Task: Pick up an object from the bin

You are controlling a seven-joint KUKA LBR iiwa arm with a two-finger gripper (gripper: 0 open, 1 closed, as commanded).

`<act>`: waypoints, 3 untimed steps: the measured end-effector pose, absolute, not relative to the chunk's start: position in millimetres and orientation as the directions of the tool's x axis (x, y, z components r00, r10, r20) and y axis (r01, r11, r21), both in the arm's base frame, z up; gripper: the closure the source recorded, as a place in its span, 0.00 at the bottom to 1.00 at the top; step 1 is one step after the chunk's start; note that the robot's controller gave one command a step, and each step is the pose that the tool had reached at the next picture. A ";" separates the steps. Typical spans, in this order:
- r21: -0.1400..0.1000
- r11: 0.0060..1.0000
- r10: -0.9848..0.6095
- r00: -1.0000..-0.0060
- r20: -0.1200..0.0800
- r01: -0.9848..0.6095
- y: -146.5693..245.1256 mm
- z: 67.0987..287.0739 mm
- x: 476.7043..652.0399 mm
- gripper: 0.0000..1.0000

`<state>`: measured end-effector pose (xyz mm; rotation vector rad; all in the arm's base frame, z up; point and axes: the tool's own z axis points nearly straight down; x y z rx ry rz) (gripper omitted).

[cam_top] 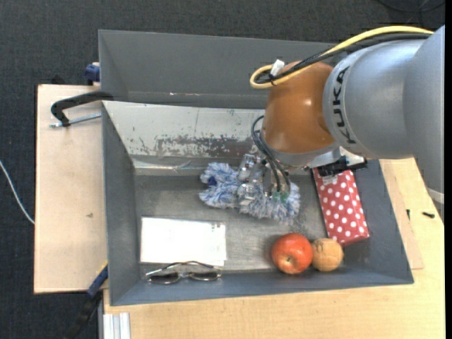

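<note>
The arm (pixel 381 97) reaches into the middle of the bin (pixel 116 189), its jaws down among the strands of a blue-and-white mop head (pixel 219 186); whether they are apart or together cannot be told. A red dotted box (pixel 342 207) lies just to the right, and an apple (pixel 291 253) and a brown fruit (pixel 328 254) sit by the front wall. The risk is that the loose strands could slip free on lifting, dropping the mop head.
</note>
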<state>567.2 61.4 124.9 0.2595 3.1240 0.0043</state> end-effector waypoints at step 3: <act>0.003 0.986 0.165 -0.986 -0.004 0.165 61.7 156.5 567.1 1.00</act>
